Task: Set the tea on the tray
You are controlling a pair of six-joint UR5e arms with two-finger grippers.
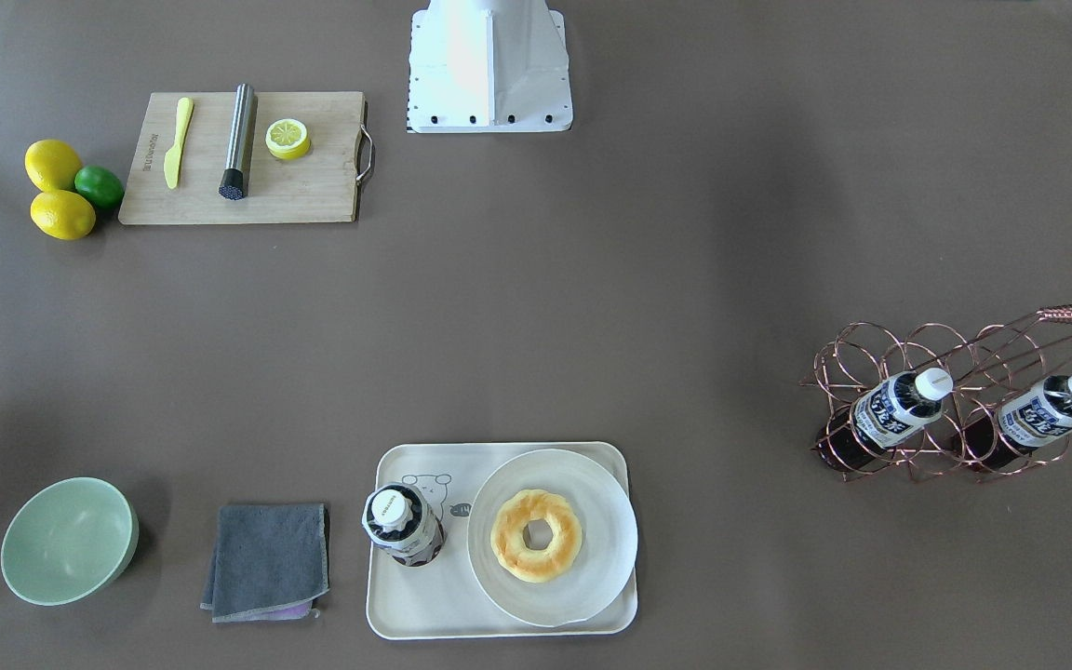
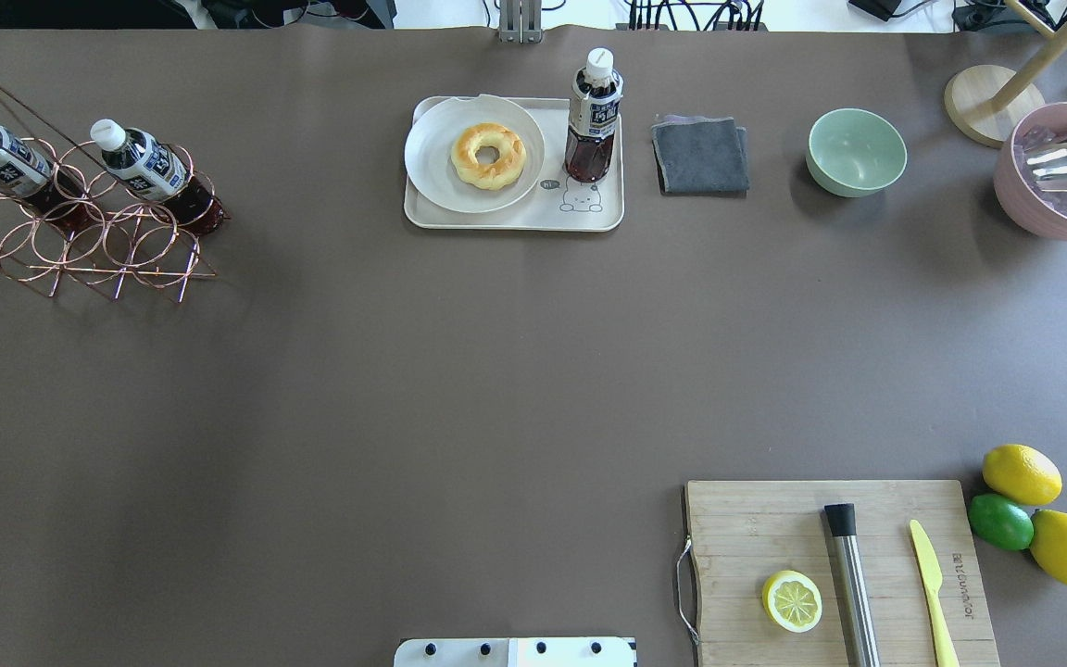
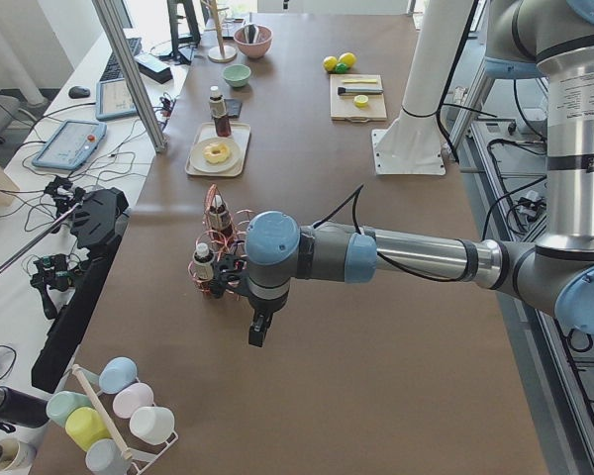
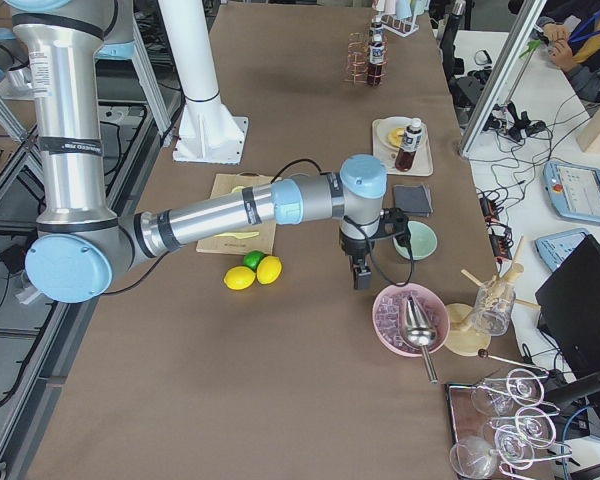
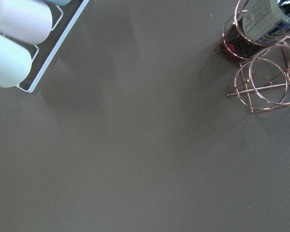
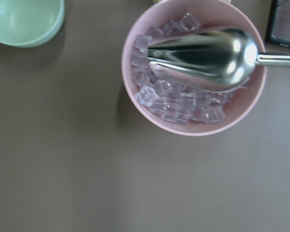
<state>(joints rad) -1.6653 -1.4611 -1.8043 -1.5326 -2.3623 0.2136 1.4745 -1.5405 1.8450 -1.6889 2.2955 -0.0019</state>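
On the brown worktop (image 2: 404, 371), seen from the overhead camera, a copper wire rack (image 2: 89, 243) is sitting at the far left. It is cradling a first bottle (image 2: 6, 165) and a second bottle (image 2: 152, 174), both leaning with white caps up and dark liquid inside. The side view shows the left hand (image 3: 258, 339) hanging just beside this rack, touching nothing. Whether it is open or closed I cannot tell.

Further right, the cream tray (image 2: 515, 220) is carrying two things. A round white plate (image 2: 432, 157) is filling its left part and holding a glazed doughnut (image 2: 510, 159). The tea (image 2: 594, 116) is standing upright on the tray's right part, just beside the plate and behind the little bear drawing (image 2: 580, 196).

Next, a folded grey cloth (image 2: 700, 156) is lying flat, and a pale green bowl (image 2: 856, 153) is sitting mouth up beside it. At the right edge a pink bowl (image 2: 1043, 222) is holding clear ice cubes (image 6: 183, 104), with a steel scoop (image 6: 203, 55) resting on them. The right hand (image 4: 360, 283) is hanging between the green and pink bowls, its state impossible to tell.

Nearer the robot, a wooden board (image 2: 774, 519) is bearing a half lemon (image 2: 791, 600), a steel rod (image 2: 850, 584) and a yellow knife (image 2: 932, 593). Two lemons (image 2: 1022, 473) and a lime (image 2: 1000, 521) are huddling beside it.
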